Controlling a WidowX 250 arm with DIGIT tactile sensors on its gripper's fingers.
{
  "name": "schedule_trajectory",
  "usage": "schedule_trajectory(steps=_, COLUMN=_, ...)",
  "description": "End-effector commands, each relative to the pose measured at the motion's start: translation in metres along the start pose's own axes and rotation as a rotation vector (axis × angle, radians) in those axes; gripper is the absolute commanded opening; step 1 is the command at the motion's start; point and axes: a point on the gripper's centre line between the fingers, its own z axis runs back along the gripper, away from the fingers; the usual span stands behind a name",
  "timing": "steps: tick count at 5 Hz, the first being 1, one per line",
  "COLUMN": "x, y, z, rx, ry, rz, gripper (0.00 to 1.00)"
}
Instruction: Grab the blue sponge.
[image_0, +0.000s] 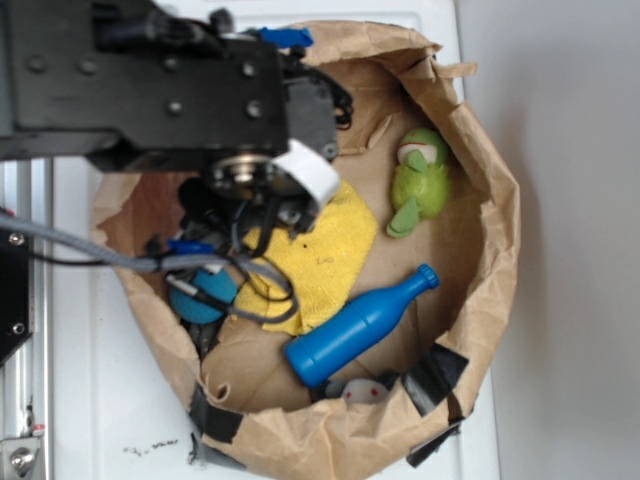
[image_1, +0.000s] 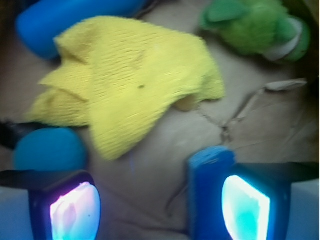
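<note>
in the wrist view the gripper (image_1: 160, 205) fills the bottom of the frame, its two glowing pads wide apart with bare brown paper between them; one pad (image_1: 75, 212) sits at lower left, the other at lower right. the flat rectangular royal-blue sponge block (image_1: 210, 192) stands just inside the lower-right pad, against its inner face, while the lower-left pad is well apart from it, so the jaws are spread and nothing is clamped. the sponge's long axis runs up and down the frame, its short top end pointing toward the upper part of the picture.

just above the lower-left pad lies the round teal ball (image_1: 47, 149). beyond it, across the upper middle, spreads the crumpled yellow knitted cloth (image_1: 130, 80). the glossy blue plastic bottle (image_1: 60, 20) lies at upper left, the fuzzy green plush toy (image_1: 255, 25) at upper right.

in the exterior view the black arm covers the upper left of the crumpled brown paper bag (image_0: 490, 200) holding everything; the sponge is hidden under it.
</note>
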Motion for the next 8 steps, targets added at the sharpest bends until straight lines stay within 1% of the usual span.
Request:
schedule_trajectory(steps=1, x=0.024, y=0.003, z=0.013, rx=0.017, ry=-0.05, rz=-0.009, gripper=1.0)
schedule_trajectory(steps=2, x=0.02, y=0.02, z=0.003, rx=0.009, ry=-0.039, rz=0.003, gripper=1.0)
schedule_trajectory(steps=3, x=0.008, y=0.036, z=-0.007, rx=-0.005, ry=-0.011, rz=-0.018, gripper=1.0)
schedule_trajectory(steps=4, x=-0.009, y=0.04, z=-0.006, rx=-0.016, ry=-0.01, rz=-0.079, gripper=1.0)
schedule_trajectory(steps=5, x=-0.023, y=0.046, z=-0.002, rx=-0.041, ry=-0.01, rz=-0.121, gripper=1.0)
schedule_trajectory(steps=6, x=-0.027, y=0.047, z=-0.008, rx=-0.034, ry=-0.003, rz=-0.147, gripper=1.0)
schedule_trajectory(steps=7, x=-0.027, y=0.044, z=-0.023, rx=-0.033, ry=-0.017, rz=-0.181, gripper=1.0)
schedule_trajectory(steps=8, x=-0.021, y=0.039, z=-0.033, rx=-0.017, ry=-0.017, rz=-0.188, gripper=1.0)
